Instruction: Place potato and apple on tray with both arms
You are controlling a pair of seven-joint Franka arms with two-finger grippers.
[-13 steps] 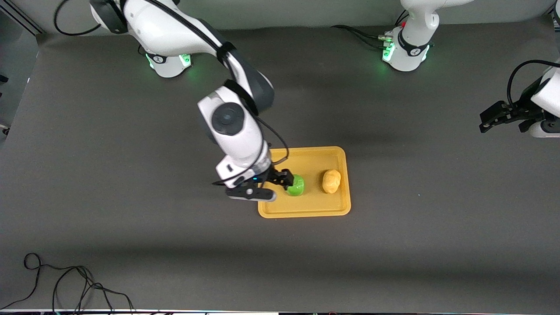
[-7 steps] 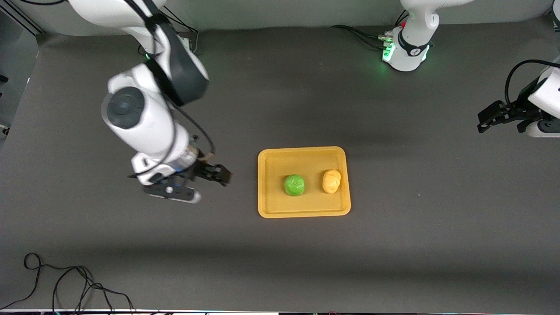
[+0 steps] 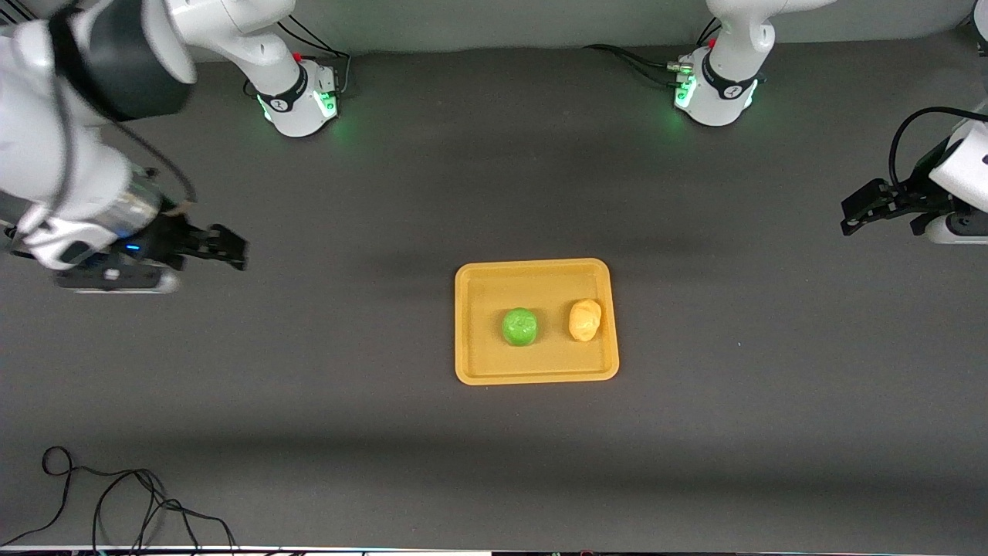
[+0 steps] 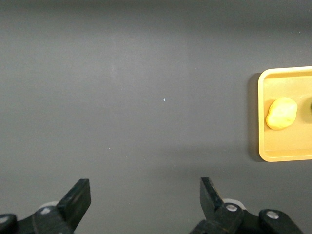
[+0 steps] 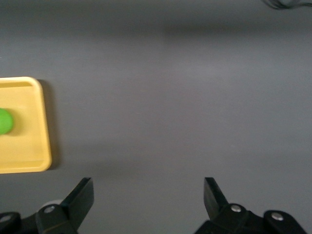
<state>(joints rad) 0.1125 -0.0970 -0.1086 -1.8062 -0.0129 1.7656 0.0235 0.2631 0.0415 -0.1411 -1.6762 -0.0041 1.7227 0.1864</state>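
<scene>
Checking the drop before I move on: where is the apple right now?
The apple sits on the tray, free of either tool, beside the potato, which lies toward the left arm's end of the table.

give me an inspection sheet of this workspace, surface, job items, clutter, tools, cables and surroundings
Surface: dark grey mat, no marks seen.
Job's things: apple and potato lie apart on the tray, the potato toward the left arm's end.
Clutter: nothing seen.
Tools: right tool open, empty, over bare mat at the right arm's end; left tool open, empty, over bare mat at the left arm's end.
Cables: loose black cable on the mat near the front camera; leads at both bases.
Surroundings: grey wall along the bases' edge.
</scene>
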